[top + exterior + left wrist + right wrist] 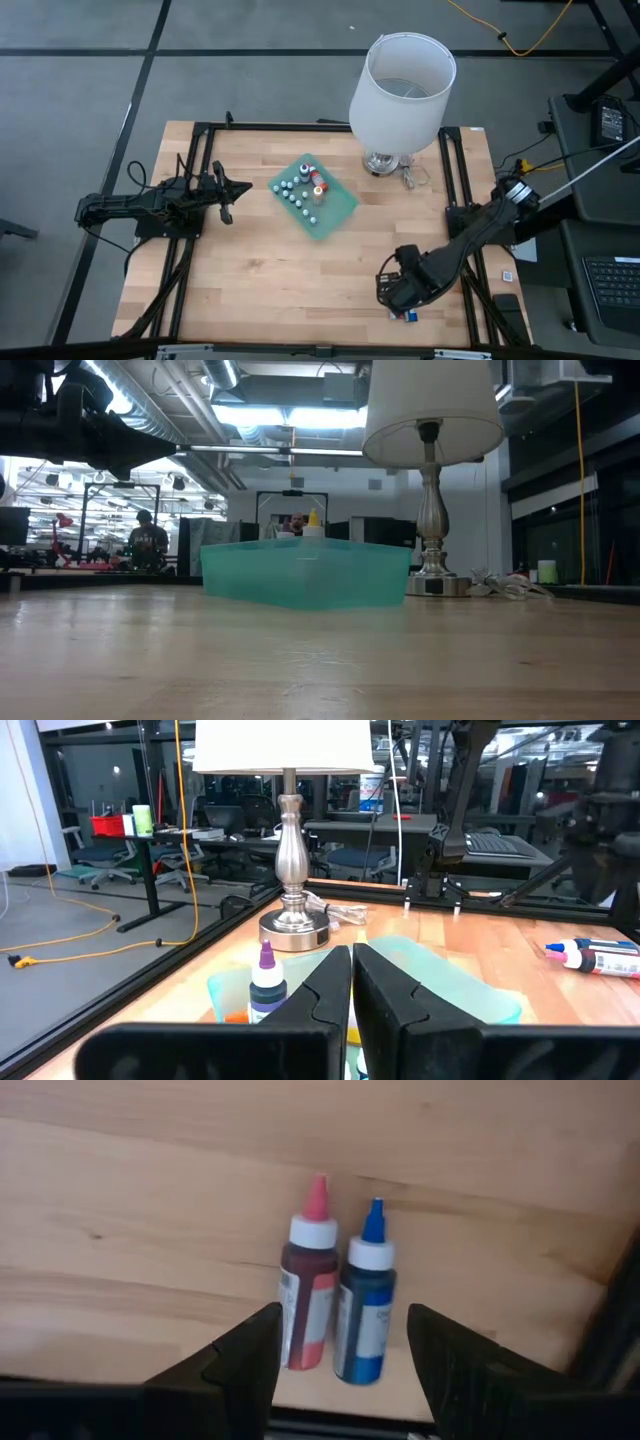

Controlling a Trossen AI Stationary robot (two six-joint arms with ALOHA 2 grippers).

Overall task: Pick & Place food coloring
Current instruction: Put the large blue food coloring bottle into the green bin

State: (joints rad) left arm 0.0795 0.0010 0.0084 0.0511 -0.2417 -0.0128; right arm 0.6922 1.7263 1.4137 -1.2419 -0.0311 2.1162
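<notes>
Right gripper (340, 1350) spread above red bottle (305, 1285) and blue bottle (365, 1295) lying side by side, left gripper (352, 985) pressed together near green tray (335, 215), lamp (400, 90) behind the tray

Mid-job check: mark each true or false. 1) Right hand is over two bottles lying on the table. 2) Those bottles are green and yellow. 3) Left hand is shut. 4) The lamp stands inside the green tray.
1) True: the open right hand hovers over the red bottle and blue bottle.
2) False: they are red and blue.
3) True: the left hand is shut, empty.
4) False: the lamp stands beside the green tray.
</notes>
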